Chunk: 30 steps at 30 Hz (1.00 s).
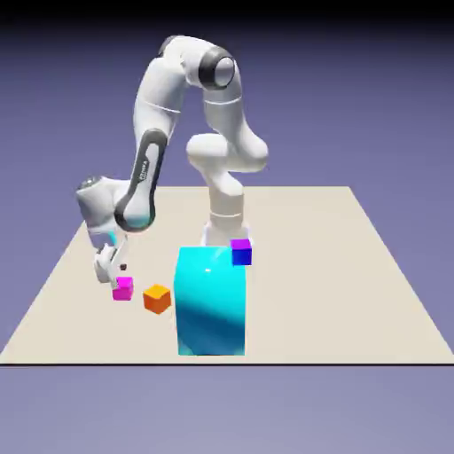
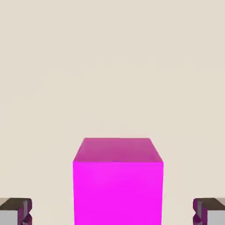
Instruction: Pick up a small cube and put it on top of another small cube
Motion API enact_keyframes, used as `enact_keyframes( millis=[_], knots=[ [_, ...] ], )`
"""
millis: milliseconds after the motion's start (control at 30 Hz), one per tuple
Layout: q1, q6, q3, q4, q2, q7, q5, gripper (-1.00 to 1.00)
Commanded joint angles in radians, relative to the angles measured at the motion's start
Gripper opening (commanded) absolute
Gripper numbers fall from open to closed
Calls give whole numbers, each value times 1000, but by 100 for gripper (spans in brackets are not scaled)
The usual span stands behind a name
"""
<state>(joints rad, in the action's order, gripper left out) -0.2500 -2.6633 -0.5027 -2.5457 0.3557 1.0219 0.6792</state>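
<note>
We have the gripper (image 1: 113,270) low over the counter (image 1: 372,293), just above the magenta cube (image 1: 123,288) at the exterior view's left. In the hand view the magenta cube (image 2: 117,182) sits squarely between the two grey fingertips (image 2: 17,212), with clear counter showing on either side of it, so the jaws stand wide apart and hold nothing yet.

As we judge it, the task is in its early part: the approach looks lined up, but the grasp, the lift, the carry and the stacking are all left to do. Nothing is stacked on another small cube so far.

Counting what we see: one magenta cube, one orange cube (image 1: 157,299) just beside it toward the exterior view's right, one blue-and-purple cube (image 1: 241,252) near the top far corner of the big block (whether it rests on the block or stands behind it we cannot tell), and one large cyan block (image 1: 211,301). One arm, one gripper.
</note>
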Motion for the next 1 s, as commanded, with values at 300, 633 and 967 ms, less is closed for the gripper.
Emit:
enact_keyframes(
  millis=[300, 633, 967],
  knots=[
    [-1, 27, -24, -17, -70, 79, -109, -100],
    [-144, 69, 171, -99, -277, 449, -305, -100],
    [-366, 71, 533, -190, -443, 854, -360, -100]
  ],
)
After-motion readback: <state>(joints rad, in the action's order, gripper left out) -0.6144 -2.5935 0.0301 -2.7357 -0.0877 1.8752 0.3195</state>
